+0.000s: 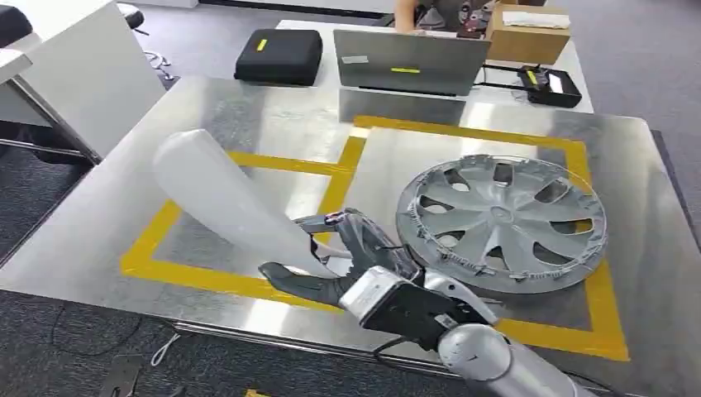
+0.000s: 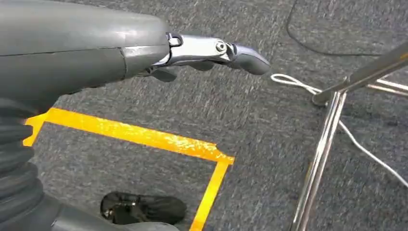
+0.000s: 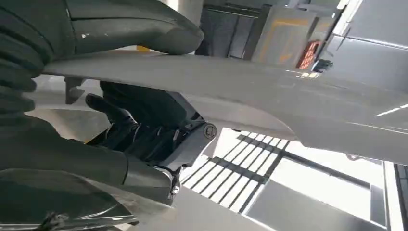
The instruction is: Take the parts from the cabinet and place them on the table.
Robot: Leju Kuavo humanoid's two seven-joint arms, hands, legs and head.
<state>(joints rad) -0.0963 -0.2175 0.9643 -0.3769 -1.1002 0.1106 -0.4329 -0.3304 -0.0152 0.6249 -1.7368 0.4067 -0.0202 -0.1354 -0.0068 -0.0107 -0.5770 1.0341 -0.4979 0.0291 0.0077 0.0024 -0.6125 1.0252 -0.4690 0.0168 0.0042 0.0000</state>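
Two parts on show: our right hand (image 1: 335, 260) grips the narrow end of a long, pale grey plastic trim panel (image 1: 223, 198), fingers wrapped tight, holding it over the yellow-taped steel table (image 1: 248, 112). Beside it lies a silver hubcap (image 1: 501, 219). Our left hand (image 2: 207, 55) hangs over grey carpet (image 2: 144, 103), fingers extended, holding nothing.

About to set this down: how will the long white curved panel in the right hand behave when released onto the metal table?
The long white curved panel juts out unsupported without sagging, so it is probably stiff. The right hand holds it by the narrow end, so the wide end may swing or drop. Its smooth glossy skin could slide on the shiny metal table.
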